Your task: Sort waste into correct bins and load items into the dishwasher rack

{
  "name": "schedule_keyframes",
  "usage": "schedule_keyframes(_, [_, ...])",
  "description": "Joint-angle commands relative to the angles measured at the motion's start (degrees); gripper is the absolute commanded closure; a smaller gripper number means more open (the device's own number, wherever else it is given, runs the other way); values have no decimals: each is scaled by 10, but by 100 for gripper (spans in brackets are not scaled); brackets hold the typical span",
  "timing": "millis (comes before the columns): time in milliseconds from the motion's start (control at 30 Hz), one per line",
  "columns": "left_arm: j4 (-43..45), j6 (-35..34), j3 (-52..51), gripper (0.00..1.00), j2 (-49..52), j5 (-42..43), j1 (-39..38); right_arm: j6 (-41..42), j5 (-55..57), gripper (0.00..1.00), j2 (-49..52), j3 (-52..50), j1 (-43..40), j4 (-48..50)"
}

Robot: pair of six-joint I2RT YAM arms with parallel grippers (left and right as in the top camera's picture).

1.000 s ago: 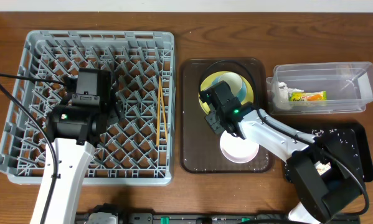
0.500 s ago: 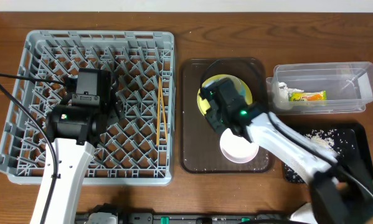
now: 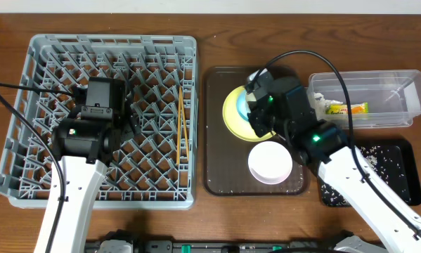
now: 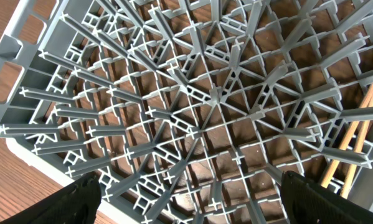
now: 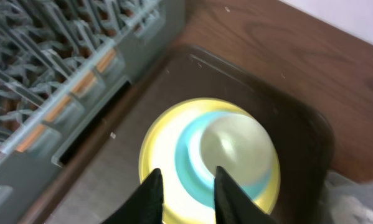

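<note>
Just rose above light blue cup (image 5: 236, 149) on yellow plate (image 5: 156, 144), right gripper (image 5: 186, 174) parted and empty; likely re-aiming for a grasp

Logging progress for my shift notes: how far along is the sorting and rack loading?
Done: chopsticks lie in the rack; wrapper and napkin sit in the clear tub; crumbs in the black tray. In hand: the right jaws hang open above the blue cup, gripping nothing. Remaining: cup, yellow plate and white bowl, all on the brown tray, must go into the rack.
</note>
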Motion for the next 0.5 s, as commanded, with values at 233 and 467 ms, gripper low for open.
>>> schedule_keyframes(233, [-3, -3, -3, 7, 1, -12, 2, 2, 4, 80, 47, 7, -3, -4])
schedule_keyframes(467, [-3, -3, -3, 7, 1, -12, 2, -3, 19, 82, 98, 7, -5, 3])
